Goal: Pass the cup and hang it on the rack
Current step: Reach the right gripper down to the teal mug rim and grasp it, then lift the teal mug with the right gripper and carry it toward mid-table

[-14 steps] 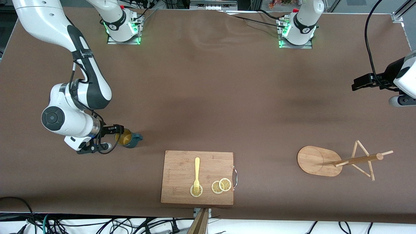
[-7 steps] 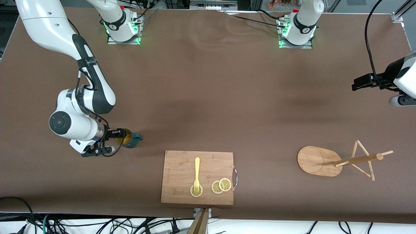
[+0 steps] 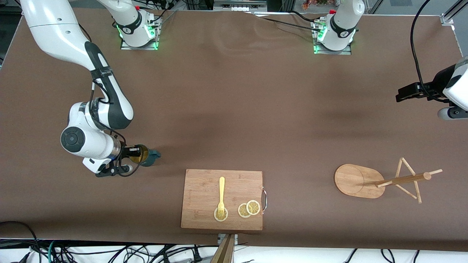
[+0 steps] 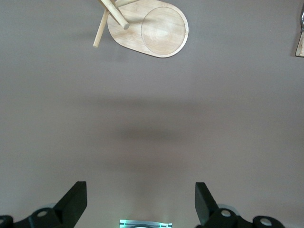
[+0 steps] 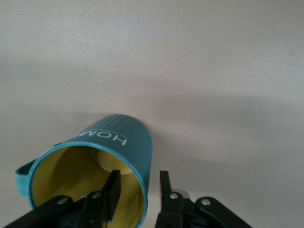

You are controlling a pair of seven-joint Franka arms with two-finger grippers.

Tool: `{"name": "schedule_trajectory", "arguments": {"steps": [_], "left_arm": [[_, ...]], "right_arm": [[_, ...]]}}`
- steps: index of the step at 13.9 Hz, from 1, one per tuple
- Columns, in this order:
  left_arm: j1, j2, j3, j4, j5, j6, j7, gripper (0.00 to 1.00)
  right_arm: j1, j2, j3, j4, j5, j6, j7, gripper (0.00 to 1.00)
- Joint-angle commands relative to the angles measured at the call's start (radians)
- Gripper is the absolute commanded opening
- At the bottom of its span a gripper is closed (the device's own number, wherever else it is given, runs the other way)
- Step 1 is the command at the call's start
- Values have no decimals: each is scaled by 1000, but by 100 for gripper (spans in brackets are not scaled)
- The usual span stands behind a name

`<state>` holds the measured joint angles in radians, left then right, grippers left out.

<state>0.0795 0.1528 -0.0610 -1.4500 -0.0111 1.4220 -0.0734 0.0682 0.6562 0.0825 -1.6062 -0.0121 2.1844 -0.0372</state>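
The dark teal ribbed cup [image 3: 149, 157] stands on the table near the right arm's end, its yellow inside showing and its handle turned away from the gripper. My right gripper [image 3: 136, 152] is at its rim. In the right wrist view the gripper [image 5: 139, 179] is open and straddles the wall of the cup [image 5: 111, 142], one finger inside and one outside with a small gap. The bamboo rack [image 3: 402, 179] stands near the left arm's end and also shows in the left wrist view [image 4: 152, 28]. My left gripper [image 3: 406, 94] waits, open and empty [image 4: 140, 202], above the table.
A wooden cutting board [image 3: 204, 190] lies near the table's front edge, between cup and rack. On it are a yellow fork [image 3: 221, 190] and lemon slices [image 3: 248, 209]. Its metal handle faces the rack. The board's corner [image 4: 300, 45] shows in the left wrist view.
The right arm has moved toward the cup, bringing its fingers over the rim. The cup has not moved. The left arm has stayed still.
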Motion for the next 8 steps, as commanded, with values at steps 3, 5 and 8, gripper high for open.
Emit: {"name": "schedule_trajectory", "arguments": {"steps": [3,5,8], "left_arm": [[3,5,-3,17,10,-2,0,100],[5,5,-3,17,10,-2,0,100],[5,5,-3,17,10,-2,0,100]], "right_arm": [[7,11,-4,28,-5,-2,11,2],[7,10,-1,51,-3,-12,8,0],[25,5,5,75,0,-29,10,0]]}}
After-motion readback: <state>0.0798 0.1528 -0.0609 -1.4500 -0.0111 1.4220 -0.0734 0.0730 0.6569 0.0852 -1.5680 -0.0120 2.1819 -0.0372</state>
